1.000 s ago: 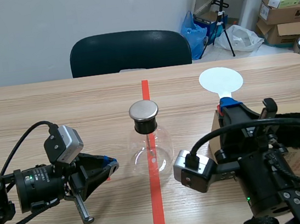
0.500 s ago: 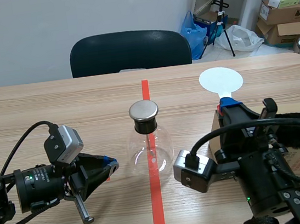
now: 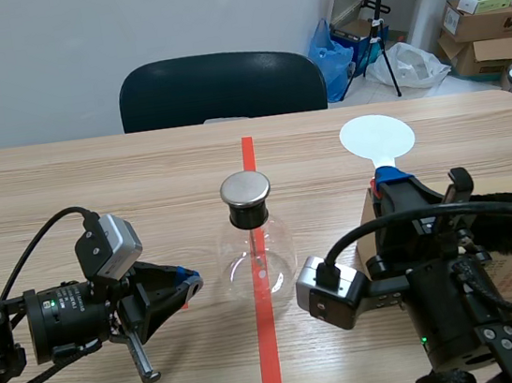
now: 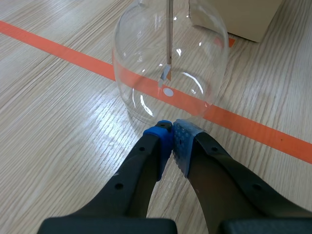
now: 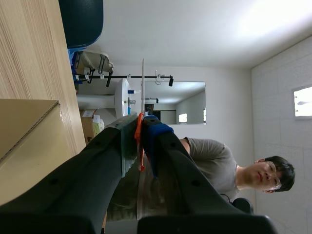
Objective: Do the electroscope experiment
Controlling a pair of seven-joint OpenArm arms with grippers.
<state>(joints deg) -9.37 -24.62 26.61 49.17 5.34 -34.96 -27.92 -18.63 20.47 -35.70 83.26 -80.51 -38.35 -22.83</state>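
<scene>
Over the wooden table [image 3: 95, 189] my right gripper [image 5: 140, 127] pinches the white round paddle [image 3: 376, 138] tight; I should softly touch the silver cap [image 3: 244, 188] of the glass flask [image 3: 260, 259].

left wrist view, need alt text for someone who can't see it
The left gripper, fingers shut on nothing, points at the base of a clear glass flask standing on an orange-red tape line on the wooden table. A thin metal rod hangs inside the flask, and a cardboard box corner shows beyond it.
</scene>
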